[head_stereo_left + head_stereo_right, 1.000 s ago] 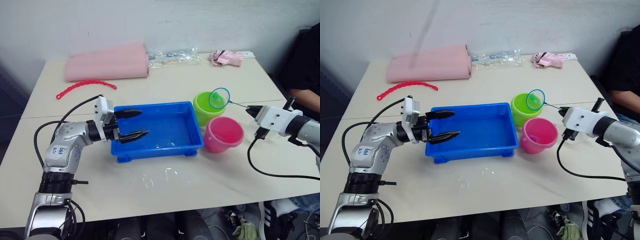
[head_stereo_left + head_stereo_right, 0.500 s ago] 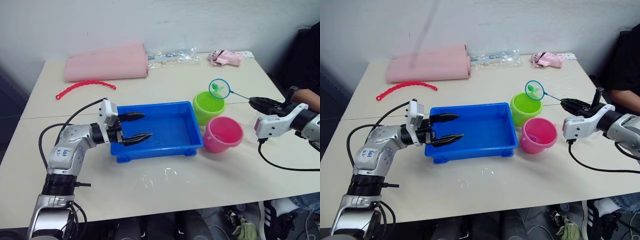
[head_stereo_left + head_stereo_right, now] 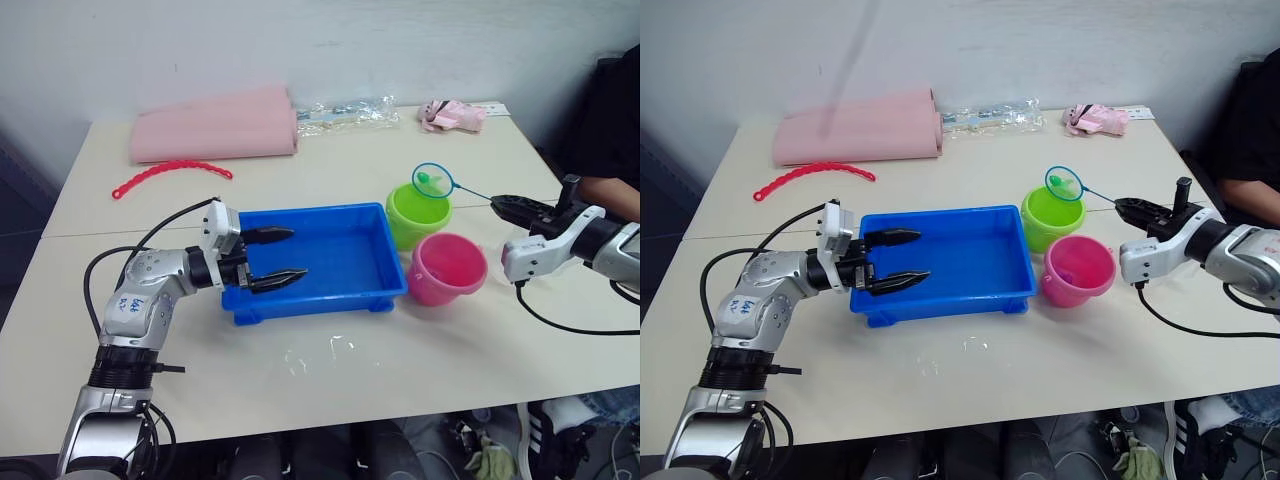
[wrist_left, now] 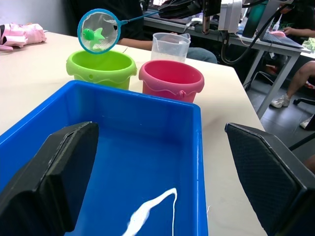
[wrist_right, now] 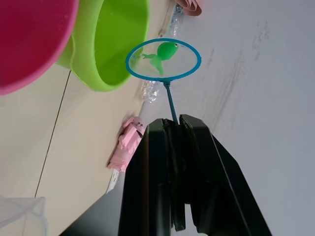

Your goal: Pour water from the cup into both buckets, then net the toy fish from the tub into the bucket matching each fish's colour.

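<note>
The blue tub [image 3: 310,212] sits mid-table, with a little water in it. My left gripper [image 3: 296,253] is open over the tub's left end, holding nothing. Right of the tub stand the lime green bucket [image 3: 405,222] and, nearer me, the pink bucket [image 3: 445,270]. My right gripper [image 3: 500,203] is shut on the thin handle of the net [image 3: 434,180]. The hoop hangs just above the green bucket's far rim and holds a green toy fish [image 5: 162,51]. The clear cup [image 4: 170,46] stands just behind the pink bucket in the left wrist view.
A folded pink cloth [image 3: 213,125], a red beaded strip [image 3: 170,175], a clear plastic bag [image 3: 345,110] and a small pink item [image 3: 452,113] lie at the table's far side. Spilled water [image 3: 320,355] glistens in front of the tub. A person [image 3: 615,130] sits at the right.
My right gripper has turned and lifted the net a little at the green bucket's rim. The left gripper has edged slightly further over the tub.
</note>
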Action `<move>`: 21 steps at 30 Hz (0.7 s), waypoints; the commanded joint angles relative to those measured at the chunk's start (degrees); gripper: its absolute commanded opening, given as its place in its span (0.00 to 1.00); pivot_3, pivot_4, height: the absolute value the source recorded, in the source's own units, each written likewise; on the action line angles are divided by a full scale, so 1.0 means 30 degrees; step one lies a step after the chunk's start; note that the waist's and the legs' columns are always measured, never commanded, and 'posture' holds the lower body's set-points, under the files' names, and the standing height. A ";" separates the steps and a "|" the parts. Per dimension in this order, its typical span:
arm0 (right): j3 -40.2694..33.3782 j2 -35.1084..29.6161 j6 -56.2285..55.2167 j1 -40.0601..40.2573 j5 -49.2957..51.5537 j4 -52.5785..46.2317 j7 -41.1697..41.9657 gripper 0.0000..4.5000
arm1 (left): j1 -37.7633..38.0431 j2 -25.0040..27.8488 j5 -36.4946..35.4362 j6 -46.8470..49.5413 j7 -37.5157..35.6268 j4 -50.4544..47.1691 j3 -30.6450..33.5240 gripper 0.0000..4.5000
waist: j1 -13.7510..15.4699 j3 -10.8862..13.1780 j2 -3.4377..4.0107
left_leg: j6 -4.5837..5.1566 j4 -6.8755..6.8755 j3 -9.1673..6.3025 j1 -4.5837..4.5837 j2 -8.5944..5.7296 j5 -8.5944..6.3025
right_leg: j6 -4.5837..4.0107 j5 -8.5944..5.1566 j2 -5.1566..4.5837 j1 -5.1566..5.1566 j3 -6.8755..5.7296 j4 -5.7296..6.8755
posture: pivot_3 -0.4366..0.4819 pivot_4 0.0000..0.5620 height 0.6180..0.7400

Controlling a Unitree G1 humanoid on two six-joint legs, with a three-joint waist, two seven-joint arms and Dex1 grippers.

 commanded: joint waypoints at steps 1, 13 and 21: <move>-0.0309 -0.0631 -0.0220 -0.0047 0.0138 0.0074 -0.0713 0.00 | -0.0375 -0.0134 -0.0108 -0.0430 -0.0159 0.0006 0.0061 0.99 | -0.0007 0.0000 0.0000 | 0.0000 0.0001 0.0001 0.0000 0.0000 0.0000 | 0.0000 0.0000 0.0000 0.0000 0.0001 0.0003 | 0.48 0.27 1.00; -0.0544 -0.0732 -0.0289 0.0806 0.0204 -0.0355 -0.1176 0.00 | -0.0321 -0.0145 -0.0136 -0.0782 -0.0170 0.0308 0.0172 0.99 | -0.0016 0.0000 0.0000 | -0.0001 0.0007 0.0005 0.0007 0.0002 0.0001 | 0.0000 0.0000 0.0004 0.0000 0.0007 0.0015 | 0.48 0.27 1.00; -0.1333 0.0738 0.1077 0.1445 0.9215 -0.0487 0.2910 0.00 | 0.0179 0.0260 -0.0734 -0.0792 -0.0227 -0.0015 0.1057 0.99 | -0.0003 0.0000 -0.0001 | -0.0001 0.0010 0.0005 0.0007 0.0000 0.0002 | 0.0001 0.0000 0.0002 0.0003 0.0007 0.0015 | 0.48 0.27 1.00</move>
